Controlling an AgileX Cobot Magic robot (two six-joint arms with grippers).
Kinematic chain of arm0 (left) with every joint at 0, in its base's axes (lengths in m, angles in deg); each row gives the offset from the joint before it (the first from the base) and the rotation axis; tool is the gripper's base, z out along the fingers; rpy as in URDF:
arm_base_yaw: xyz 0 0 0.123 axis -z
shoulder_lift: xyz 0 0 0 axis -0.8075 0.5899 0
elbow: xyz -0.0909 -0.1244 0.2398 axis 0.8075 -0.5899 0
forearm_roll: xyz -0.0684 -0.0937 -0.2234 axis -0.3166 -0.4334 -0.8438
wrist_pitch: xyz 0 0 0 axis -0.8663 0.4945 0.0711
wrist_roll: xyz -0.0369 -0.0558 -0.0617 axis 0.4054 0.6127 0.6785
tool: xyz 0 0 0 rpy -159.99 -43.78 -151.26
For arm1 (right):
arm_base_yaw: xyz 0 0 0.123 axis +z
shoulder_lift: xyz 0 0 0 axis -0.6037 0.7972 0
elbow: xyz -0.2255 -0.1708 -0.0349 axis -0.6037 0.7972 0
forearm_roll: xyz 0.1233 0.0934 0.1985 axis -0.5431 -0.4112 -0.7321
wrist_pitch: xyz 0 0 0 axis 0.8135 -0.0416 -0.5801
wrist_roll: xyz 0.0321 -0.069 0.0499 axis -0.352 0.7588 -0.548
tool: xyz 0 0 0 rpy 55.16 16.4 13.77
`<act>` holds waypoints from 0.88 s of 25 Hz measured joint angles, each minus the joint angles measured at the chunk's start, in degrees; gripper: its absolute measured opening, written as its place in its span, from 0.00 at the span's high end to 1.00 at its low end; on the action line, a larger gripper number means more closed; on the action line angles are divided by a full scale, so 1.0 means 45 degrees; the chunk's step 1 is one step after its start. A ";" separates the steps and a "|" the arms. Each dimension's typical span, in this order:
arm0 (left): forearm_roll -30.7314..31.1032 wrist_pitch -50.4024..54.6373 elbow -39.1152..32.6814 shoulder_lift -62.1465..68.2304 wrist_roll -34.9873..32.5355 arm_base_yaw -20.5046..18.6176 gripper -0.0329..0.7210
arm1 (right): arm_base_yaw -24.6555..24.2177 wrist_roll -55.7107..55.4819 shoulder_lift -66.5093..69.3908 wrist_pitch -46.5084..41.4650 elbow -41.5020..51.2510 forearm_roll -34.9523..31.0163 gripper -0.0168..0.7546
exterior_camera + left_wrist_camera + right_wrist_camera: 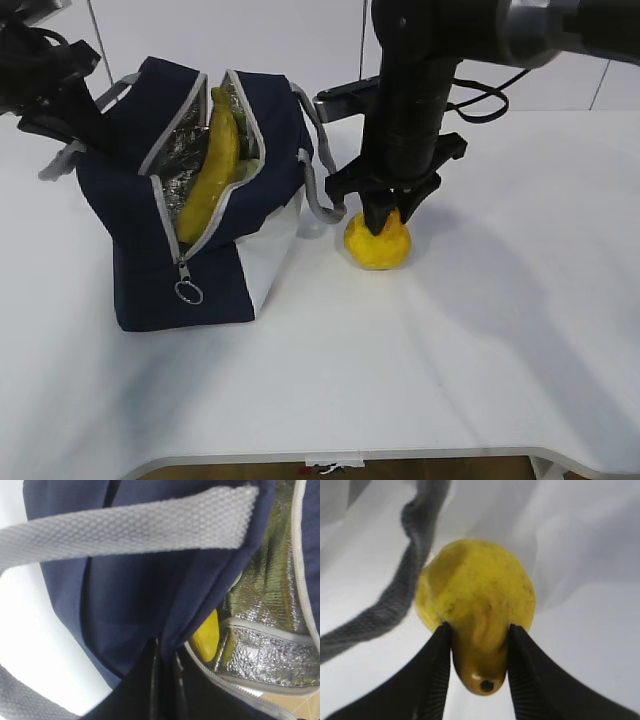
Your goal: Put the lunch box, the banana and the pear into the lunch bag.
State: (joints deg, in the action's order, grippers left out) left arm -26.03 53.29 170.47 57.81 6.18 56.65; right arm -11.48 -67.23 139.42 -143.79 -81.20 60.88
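Right tool clamped on the pear beside the open lunch bag on a white table.

The pear (377,243) sits on the table (480,330) near its middle, just right of the lunch bag (200,200), with the right tool (385,215) closed on its narrow top, one black finger (436,680) on each side. The navy bag lies tilted towards the table's left edge, unzipped, its foil lining showing, with the banana (212,170) standing inside. A grey handle (405,580) trails beside the pear. The left tool (165,680) is pinched together on the bag's fabric edge.
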 joint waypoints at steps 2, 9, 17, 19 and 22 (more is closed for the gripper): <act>0.0029 0.0000 0.0000 0.0000 0.0000 0.0000 0.97 | -0.0024 0.0000 -0.0279 0.0000 0.0000 0.0071 0.60; 0.0029 0.0000 0.0000 0.0000 0.0000 0.0000 0.97 | -0.0024 -0.0228 -0.2801 -0.0103 0.0000 0.0862 0.61; -0.0507 0.0208 0.0000 0.0000 0.0000 0.0000 0.97 | -0.0024 -0.0646 -0.4701 -0.0160 -0.0768 -0.1835 0.61; -0.0676 0.0231 0.0000 0.0000 0.0000 0.0000 0.97 | -0.0024 -0.0231 -0.4434 0.0589 -0.0768 -0.3447 0.61; -0.0816 0.0231 0.0000 0.0000 0.0000 0.0000 0.97 | -0.0024 0.0986 -0.3722 0.2011 -0.0768 -0.5688 0.61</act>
State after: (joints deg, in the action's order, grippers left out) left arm -29.70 54.33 170.47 57.81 6.18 56.65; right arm -11.59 -62.80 122.66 -134.74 -84.65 35.28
